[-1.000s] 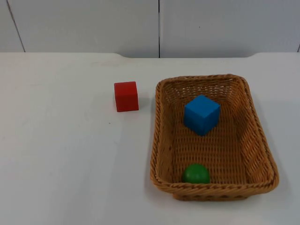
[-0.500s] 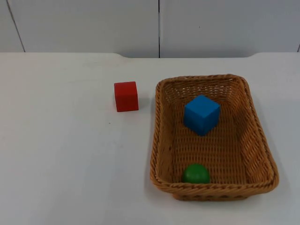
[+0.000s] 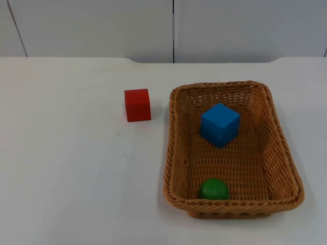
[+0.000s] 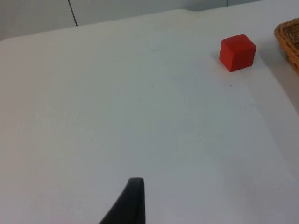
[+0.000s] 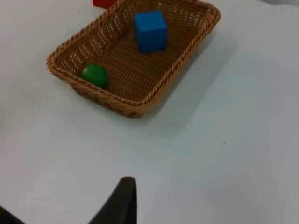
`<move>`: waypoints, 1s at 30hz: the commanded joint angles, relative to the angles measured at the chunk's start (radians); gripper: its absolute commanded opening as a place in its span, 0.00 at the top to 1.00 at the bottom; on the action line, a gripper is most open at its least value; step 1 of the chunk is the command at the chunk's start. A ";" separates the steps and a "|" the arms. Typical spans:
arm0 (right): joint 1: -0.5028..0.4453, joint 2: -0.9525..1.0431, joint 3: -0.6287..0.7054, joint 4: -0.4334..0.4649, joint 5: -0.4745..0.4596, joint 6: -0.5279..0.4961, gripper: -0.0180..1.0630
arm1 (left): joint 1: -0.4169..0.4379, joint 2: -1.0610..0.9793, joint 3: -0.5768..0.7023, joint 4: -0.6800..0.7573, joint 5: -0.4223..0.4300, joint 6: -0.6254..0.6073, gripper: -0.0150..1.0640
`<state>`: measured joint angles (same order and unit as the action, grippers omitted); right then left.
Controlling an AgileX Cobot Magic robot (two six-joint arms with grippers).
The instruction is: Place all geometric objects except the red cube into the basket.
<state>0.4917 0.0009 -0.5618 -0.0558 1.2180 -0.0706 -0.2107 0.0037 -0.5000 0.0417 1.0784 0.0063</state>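
Note:
A wicker basket [image 3: 175, 153] stands on the right half of the white table. Inside it a blue cube [image 3: 219, 124] rests toward the far end, and a green ball [image 3: 213, 189] lies against the near wall. The red cube [image 3: 137, 104] sits on the table just left of the basket's far corner. My left gripper [image 4: 133, 200] waits over bare table, well away from the red cube [image 4: 238, 52]. My right gripper [image 5: 122, 200] hangs back on the other side of the basket [image 5: 140, 100], looking at the blue cube [image 5: 150, 31] and green ball [image 5: 94, 75] inside.
The grey partition wall [image 3: 173, 28] closes off the table's far edge. White table top [image 3: 66, 168] stretches left of the basket and in front of it.

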 commanded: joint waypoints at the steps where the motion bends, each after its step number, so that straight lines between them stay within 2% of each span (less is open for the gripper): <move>1: 0.001 -0.001 0.007 0.003 -0.021 0.008 0.01 | 0.003 -0.004 0.005 -0.010 -0.002 0.014 0.01; 5: 0.001 -0.001 0.009 0.003 -0.044 0.017 0.01 | 0.003 -0.004 0.005 -0.012 -0.002 0.015 0.01; 8: 0.001 -0.001 0.037 0.010 -0.134 0.055 0.01 | 0.003 -0.004 0.005 -0.012 -0.002 0.015 0.01; 17: 0.004 -0.001 0.048 -0.011 -0.140 0.091 0.01 | 0.003 -0.004 0.005 -0.012 -0.002 0.015 0.01; 30: 0.006 -0.001 0.048 -0.011 -0.140 0.090 0.01 | 0.003 -0.004 0.005 -0.012 -0.002 0.015 0.01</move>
<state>0.4941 0.0026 -0.5167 -0.0626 1.0906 0.0158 -0.2107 0.0037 -0.5000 0.0377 1.0784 0.0171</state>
